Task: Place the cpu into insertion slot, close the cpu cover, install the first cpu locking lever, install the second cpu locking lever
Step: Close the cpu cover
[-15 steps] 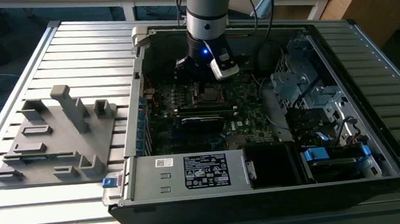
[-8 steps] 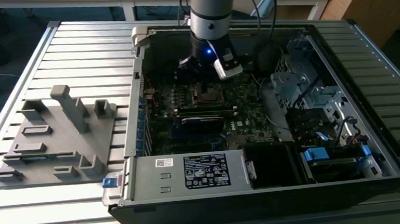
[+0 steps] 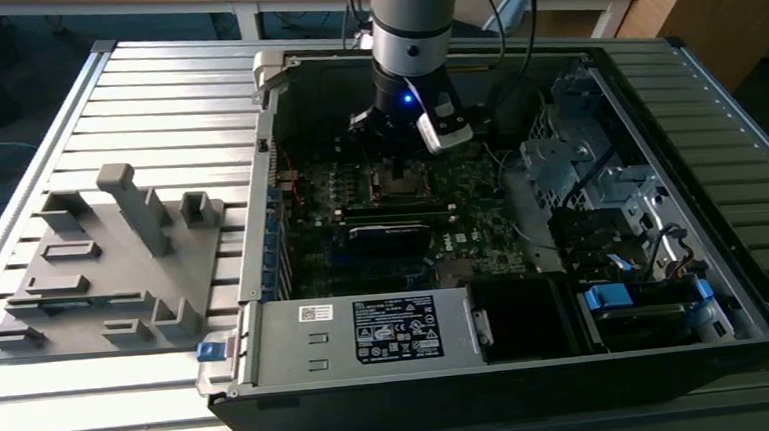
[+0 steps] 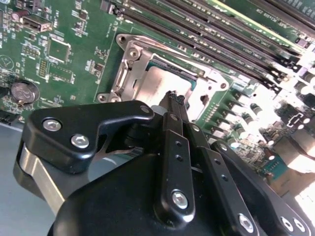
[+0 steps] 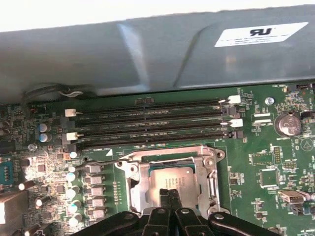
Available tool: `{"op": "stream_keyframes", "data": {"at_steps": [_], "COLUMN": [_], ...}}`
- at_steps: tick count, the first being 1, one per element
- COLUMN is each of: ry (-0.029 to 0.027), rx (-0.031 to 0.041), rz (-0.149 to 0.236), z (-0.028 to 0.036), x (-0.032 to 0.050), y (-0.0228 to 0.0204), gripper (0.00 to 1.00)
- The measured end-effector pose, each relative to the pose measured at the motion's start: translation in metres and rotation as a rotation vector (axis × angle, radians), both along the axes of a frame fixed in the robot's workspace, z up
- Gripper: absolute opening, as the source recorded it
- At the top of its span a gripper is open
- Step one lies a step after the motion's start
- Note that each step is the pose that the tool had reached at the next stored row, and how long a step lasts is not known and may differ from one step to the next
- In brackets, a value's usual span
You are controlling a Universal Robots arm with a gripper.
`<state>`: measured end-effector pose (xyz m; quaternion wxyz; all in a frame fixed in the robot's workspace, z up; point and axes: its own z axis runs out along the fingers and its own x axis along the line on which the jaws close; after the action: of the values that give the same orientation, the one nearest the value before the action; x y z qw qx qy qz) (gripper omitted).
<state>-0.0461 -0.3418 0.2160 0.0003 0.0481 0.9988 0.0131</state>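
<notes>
Black two-finger claw (image 5: 170, 193) pressed together, tips over dull silver-grey square cpu (image 5: 173, 177), at edge farthest from long black memory slots (image 5: 152, 125). Chip flat, face up, sides parallel to slots.

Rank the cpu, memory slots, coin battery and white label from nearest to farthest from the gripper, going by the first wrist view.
1. cpu: right at the tips of the gripper.
2. memory slots: on the board just beyond the cpu.
3. coin battery: out past one end of the slots.
4. white label: on the grey panel beyond the board.
</notes>
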Motion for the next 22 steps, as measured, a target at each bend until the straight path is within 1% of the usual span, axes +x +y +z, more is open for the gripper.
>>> {"op": "stream_keyframes", "data": {"at_steps": [22], "ry": [0.0000], "rx": [0.0000], "rz": [0.000], "z": [0.0000], "x": [0.0195], "y": [0.0000], "gripper": [0.10]}}
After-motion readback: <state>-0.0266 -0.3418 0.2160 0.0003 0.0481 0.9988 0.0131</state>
